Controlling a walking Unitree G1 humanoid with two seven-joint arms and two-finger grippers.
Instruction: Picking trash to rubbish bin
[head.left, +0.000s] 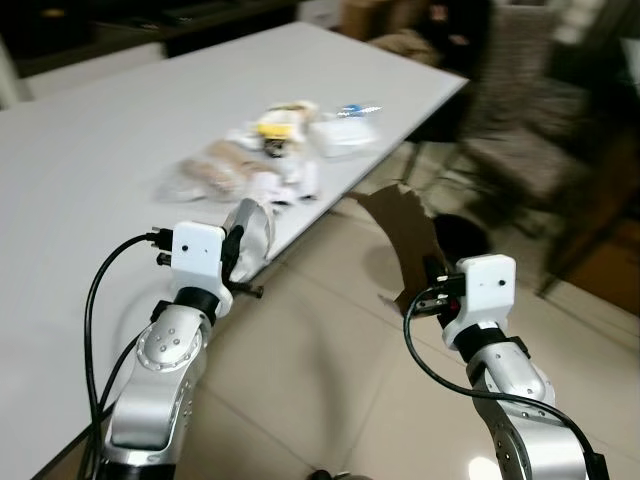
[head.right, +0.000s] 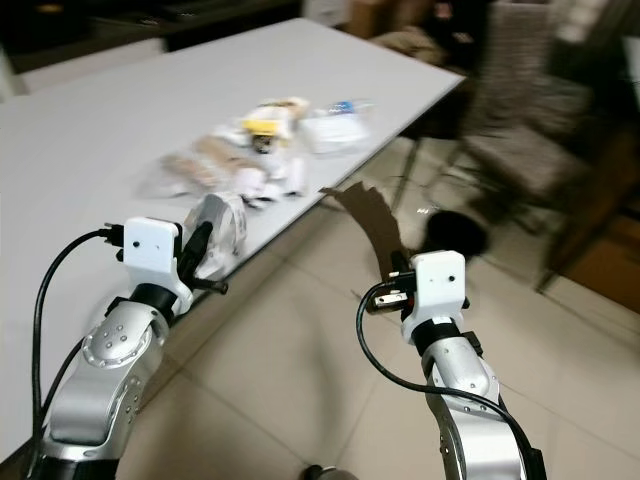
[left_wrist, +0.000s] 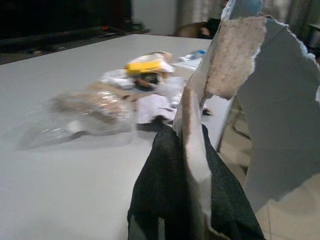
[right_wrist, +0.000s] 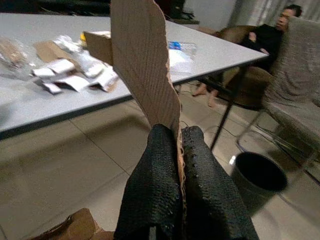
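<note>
Beyond the white bench's (head.left: 120, 130) edge, torn brown cardboard (head.left: 405, 235) is being carried, clamped, by the right gripper (right_wrist: 180, 150); white card scrap (left_wrist: 240, 55) by the left gripper (left_wrist: 182, 165); next, judging, the black round bin (right_wrist: 257, 175).

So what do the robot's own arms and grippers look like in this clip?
Both arms are silver metal with rounded joints. Each wrist carries a white box-shaped camera housing, with a black cable looping back along the arm. The left gripper and right gripper each have two long black fingers with a finely textured, mesh-like surface.
</note>
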